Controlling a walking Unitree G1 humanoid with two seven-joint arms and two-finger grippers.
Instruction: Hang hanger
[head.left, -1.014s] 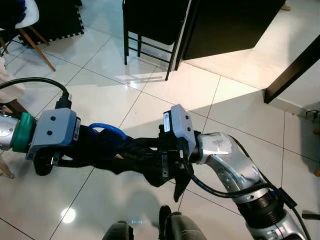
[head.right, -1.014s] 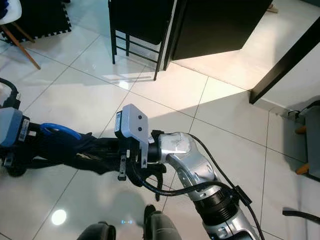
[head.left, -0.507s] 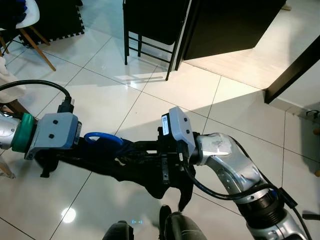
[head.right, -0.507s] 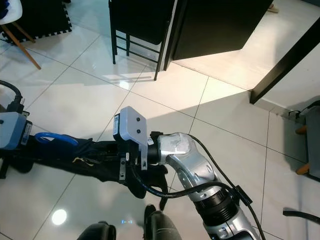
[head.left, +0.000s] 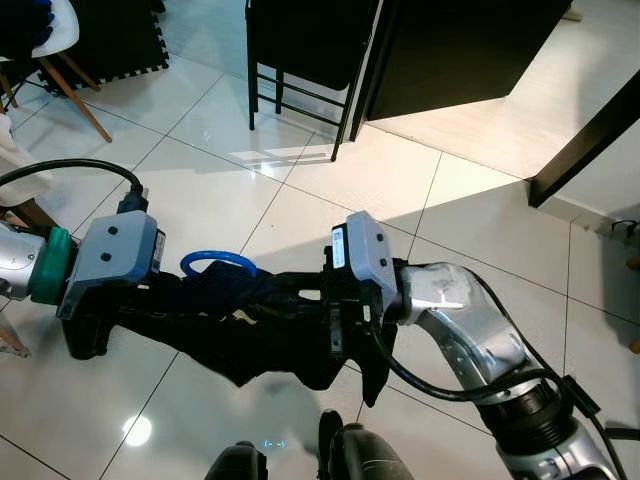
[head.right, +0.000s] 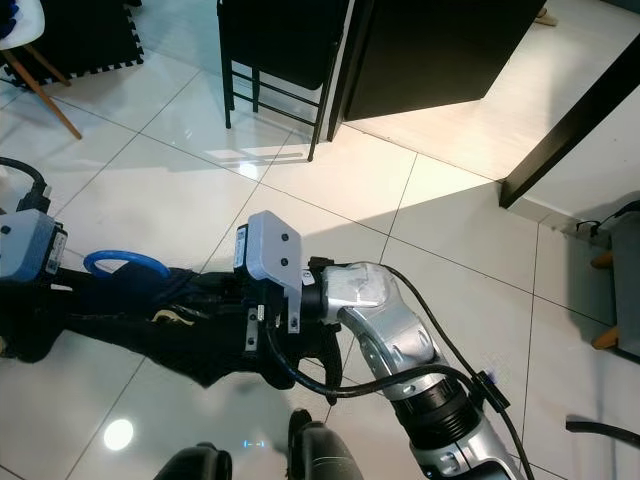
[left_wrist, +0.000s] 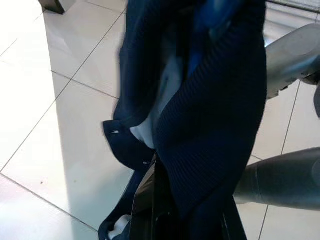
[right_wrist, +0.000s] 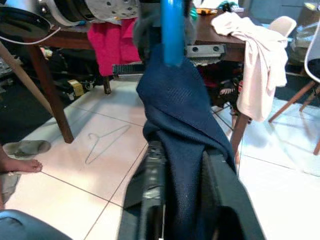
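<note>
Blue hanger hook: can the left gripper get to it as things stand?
Probably not. The left gripper is holding the dark garment, as is the right gripper; the blue hook lies close beside it, unobstructed.

One blue hanger, one dark garment, two hands.

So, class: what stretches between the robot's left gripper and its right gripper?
In the left eye view, a dark navy knitted garment on a blue plastic hanger spans from left gripper to right gripper.
</note>
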